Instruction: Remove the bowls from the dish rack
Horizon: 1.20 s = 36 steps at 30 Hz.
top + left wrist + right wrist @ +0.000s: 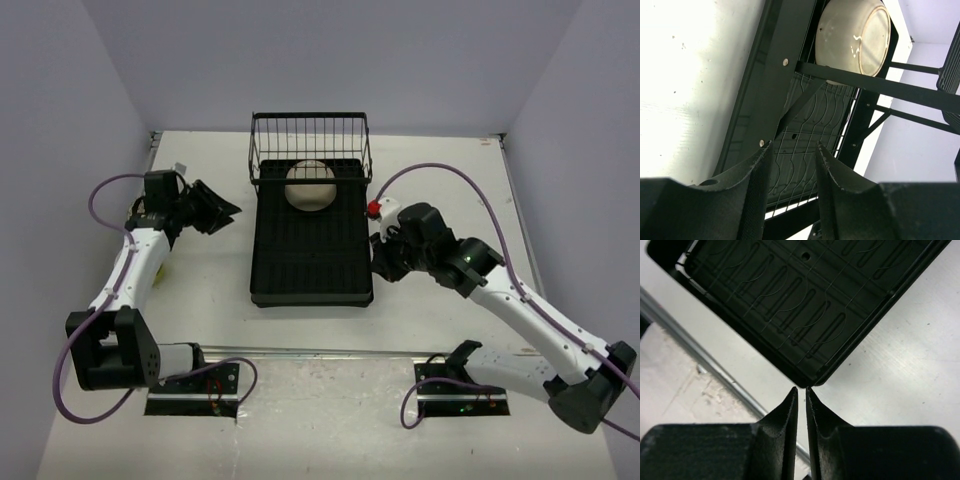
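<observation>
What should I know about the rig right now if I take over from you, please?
Left gripper: open, empty, left of the dish rack, aimed at it.
Right gripper: shut, empty, at the rack's near right corner.
Bowls: only one cream bowl in the rack at the wire basket end.
Done: unloaded bowls in view, partly behind the left arm.
Left: lift that bowl out.

Overhead cam plus two wrist cams, all sharing the rack [310, 250]
Top one looks down from the near edge over the whole table [200, 290]. Left wrist peers close along the rack's side toward a bowl [855, 35]; right wrist sits tight above a near corner.
</observation>
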Each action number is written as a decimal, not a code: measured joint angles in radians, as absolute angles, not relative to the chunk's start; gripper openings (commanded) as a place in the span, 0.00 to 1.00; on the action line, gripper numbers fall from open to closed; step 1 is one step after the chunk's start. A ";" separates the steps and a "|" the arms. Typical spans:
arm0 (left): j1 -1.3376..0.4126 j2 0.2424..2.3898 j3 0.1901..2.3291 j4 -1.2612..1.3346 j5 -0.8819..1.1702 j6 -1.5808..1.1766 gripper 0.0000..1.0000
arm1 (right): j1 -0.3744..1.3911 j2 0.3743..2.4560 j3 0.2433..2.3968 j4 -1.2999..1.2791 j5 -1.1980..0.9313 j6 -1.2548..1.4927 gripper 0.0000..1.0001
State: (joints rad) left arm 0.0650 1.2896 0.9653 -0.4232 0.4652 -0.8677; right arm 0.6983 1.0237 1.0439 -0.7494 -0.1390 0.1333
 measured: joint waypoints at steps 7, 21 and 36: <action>0.065 1.332 1.023 -0.441 0.438 -0.820 0.41 | 0.788 1.215 1.117 -0.699 0.040 0.056 0.17; 0.065 1.382 1.053 -0.487 0.414 -0.729 0.24 | 0.835 1.342 1.203 -0.658 0.187 0.101 0.00; -0.126 1.109 0.849 -0.218 0.408 -0.712 0.00 | 0.629 1.161 1.188 -0.656 0.134 0.349 0.00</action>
